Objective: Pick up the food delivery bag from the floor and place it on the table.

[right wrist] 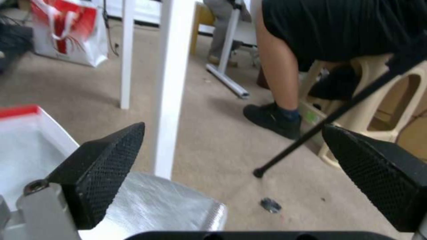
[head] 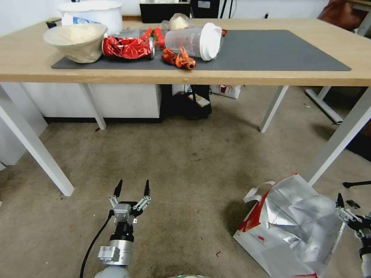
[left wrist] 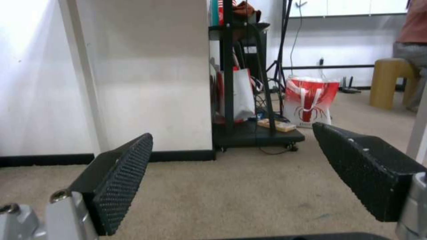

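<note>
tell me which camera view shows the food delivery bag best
The head view: the whole food delivery bag sits on the floor, with its foil lining, white handles and red logo visible. The right wrist view catches just its foil edge and red rim beside the open right tool. The left wrist view shows another, distant bag.

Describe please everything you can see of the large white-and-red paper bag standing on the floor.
The boxy white-and-red paper food delivery bag stands on the brownish-grey floor, beside a white leg of the light-wood table. Its mouth gapes open, showing crumpled silver foil lining. White flat handles flop over its far rim, and a small round red logo marks its white side. The open right gripper hovers at its right edge; whether they touch is unclear.
</note>
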Controlling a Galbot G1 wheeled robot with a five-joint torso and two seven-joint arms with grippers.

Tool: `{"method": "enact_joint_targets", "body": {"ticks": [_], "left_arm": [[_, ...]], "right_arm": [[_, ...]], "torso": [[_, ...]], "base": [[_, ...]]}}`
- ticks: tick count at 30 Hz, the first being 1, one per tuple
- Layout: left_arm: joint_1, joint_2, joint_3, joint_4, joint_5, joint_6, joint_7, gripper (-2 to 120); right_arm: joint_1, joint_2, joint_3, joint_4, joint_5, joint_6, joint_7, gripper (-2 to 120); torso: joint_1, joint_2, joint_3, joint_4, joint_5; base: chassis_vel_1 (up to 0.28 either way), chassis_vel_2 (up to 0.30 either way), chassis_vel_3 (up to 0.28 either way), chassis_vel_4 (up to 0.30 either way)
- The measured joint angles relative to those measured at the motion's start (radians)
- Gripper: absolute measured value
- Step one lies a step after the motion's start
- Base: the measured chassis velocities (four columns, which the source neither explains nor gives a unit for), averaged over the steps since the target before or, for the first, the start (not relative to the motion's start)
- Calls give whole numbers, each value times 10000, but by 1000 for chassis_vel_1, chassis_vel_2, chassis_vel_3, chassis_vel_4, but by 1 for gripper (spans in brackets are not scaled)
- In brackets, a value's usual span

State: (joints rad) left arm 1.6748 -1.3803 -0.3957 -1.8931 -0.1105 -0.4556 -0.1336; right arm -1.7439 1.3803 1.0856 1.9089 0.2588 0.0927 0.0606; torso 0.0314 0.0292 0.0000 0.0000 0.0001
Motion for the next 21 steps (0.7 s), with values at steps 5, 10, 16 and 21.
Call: {"method": "enact_joint_targets", "body": {"ticks": [5,10,16,21], "left_arm": [[-60,5,22,106,5,-12,-10,91],[-42,-81,103,149,95,-32,-10,91],[-52,-83,98,150,122,-33,-10,91],[-52,-94,86,173,175,-44,-29,91]], "right_arm": [[279,-100,13,-646,158,-117,-19,100],[427,-140,-174,-1169,342,-160,-34,100],[487,-143,-297,-1285,411,-214,-41,100],[578,-176,-370,-1367,559,-320,-43,100]], "torso": [[1,3,0,0,-1],[1,7,0,0,-1],[1,8,0,0,-1],[2,9,0,0,-1]], "base": [[0,0,0,0],[0,0,0,0],[0,0,0,0],[0,0,0,0]]}}
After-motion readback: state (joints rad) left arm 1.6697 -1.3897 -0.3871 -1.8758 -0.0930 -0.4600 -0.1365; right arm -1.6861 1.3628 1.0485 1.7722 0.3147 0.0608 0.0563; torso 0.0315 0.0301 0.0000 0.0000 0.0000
